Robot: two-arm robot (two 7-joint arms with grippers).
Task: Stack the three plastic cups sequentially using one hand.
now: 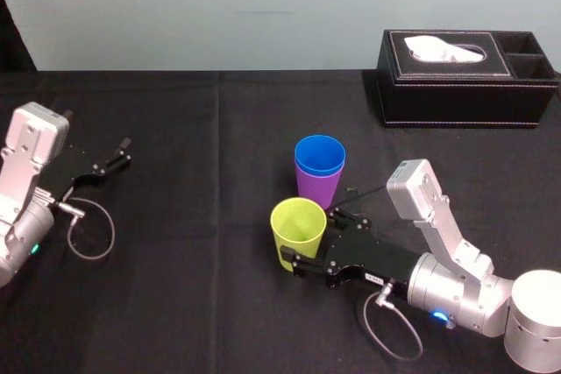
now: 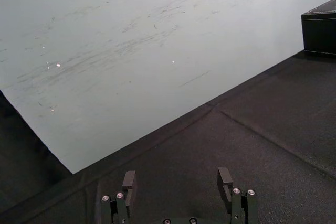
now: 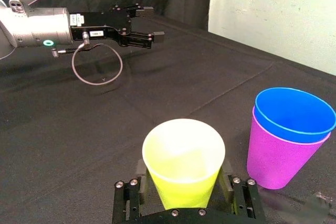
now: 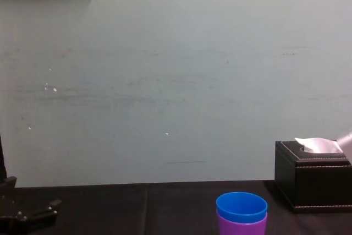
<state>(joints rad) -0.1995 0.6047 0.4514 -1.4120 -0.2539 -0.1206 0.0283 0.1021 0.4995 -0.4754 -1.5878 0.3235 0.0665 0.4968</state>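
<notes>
Yellow-green cup (image 1: 298,227) sits with the right claw closing low on its sides, just beside the other two near the middle of the counter (image 1: 202,304). The blue cup (image 1: 319,157) is already nested in the purple cup (image 1: 316,188), so the last stacking step looks in hand. Next it likely needs lifting above the blue rim, centring, then lowering. The left claw (image 1: 121,153) lies open by the counter's left edge.
</notes>
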